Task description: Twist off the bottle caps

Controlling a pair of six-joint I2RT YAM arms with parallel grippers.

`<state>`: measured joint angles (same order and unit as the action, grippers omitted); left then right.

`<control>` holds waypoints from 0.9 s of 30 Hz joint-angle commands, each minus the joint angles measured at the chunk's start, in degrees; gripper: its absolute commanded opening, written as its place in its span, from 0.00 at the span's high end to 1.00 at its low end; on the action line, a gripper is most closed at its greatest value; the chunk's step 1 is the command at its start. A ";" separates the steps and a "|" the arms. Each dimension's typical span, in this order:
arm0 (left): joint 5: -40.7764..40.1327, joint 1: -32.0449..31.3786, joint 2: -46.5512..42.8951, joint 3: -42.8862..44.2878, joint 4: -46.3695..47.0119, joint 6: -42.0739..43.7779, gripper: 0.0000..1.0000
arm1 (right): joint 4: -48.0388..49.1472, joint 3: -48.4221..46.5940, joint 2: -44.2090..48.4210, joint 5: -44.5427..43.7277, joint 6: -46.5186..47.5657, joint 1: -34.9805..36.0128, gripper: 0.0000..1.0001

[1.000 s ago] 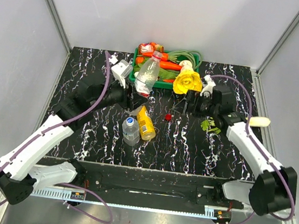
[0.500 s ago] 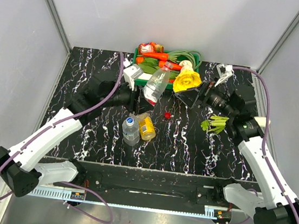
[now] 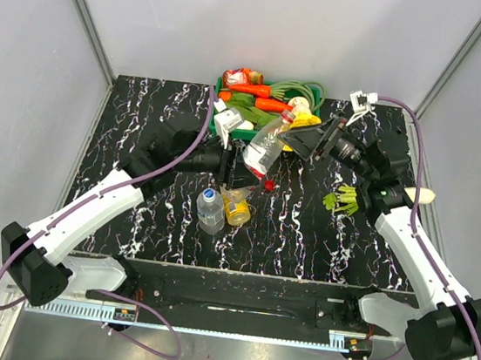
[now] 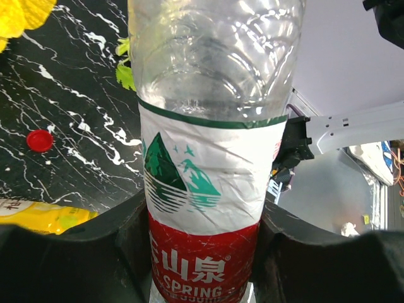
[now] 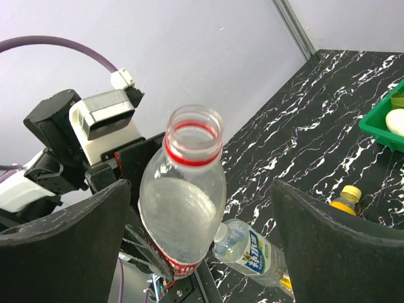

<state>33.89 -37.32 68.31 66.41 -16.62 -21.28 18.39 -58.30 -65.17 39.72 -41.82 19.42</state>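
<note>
My left gripper is shut on the lower, red-labelled part of a clear bottle. In the top view this bottle is held off the table, tilted up to the right. Its neck is uncapped, with only a red ring on it. The red cap lies loose on the table. My right gripper is open, facing the neck, its fingers apart from the bottle. A blue-label bottle with a blue cap and an orange-yellow juice bottle with a yellow cap lie below.
A green tray of toy vegetables stands at the back centre, with a yellow flower-like piece at its right. A leafy green lies on the table under my right arm. Grey walls close in three sides.
My left gripper has carried the red-label bottle right and tipped it toward the right gripper. The right arm has swung back and turned its open gripper to face the neck.
</note>
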 commanded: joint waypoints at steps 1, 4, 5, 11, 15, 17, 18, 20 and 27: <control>2.50 -1.35 0.59 0.82 3.70 -0.61 0.89 | 5.60 -0.58 -0.49 -1.49 -3.44 0.27 0.06; 2.06 -1.88 0.50 0.30 3.70 -0.52 0.89 | 10.15 0.12 -0.92 0.08 -5.54 0.27 0.09; 2.06 -2.14 0.59 0.21 3.70 -0.43 0.88 | 12.43 0.55 -0.93 1.22 -6.16 0.35 0.11; 2.14 -2.32 0.86 0.03 3.61 0.27 0.88 | 15.09 0.73 -2.16 3.78 -8.80 0.27 0.23; 2.94 -2.41 0.68 -0.05 3.53 0.80 0.86 | 15.27 0.91 -2.25 2.82 -8.80 0.27 0.34; 3.20 -2.49 0.33 -0.40 3.35 1.24 0.85 | 15.18 0.47 -2.60 2.99 -8.98 0.27 0.47; 3.29 -2.58 0.07 -0.58 3.35 1.50 0.84 | 15.18 0.30 -2.77 3.16 -8.98 0.27 0.51; 3.81 -2.67 -0.28 -0.76 3.18 2.20 0.83 | 15.53 0.21 -3.04 3.60 -9.41 0.27 0.62; 2.50 -2.76 -1.16 -0.85 1.85 3.26 0.78 | 16.41 0.56 -2.95 4.75 -9.51 0.27 1.00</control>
<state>35.81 -39.66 68.88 65.95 -16.53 -19.62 30.74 -57.28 -68.55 41.74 -50.70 19.38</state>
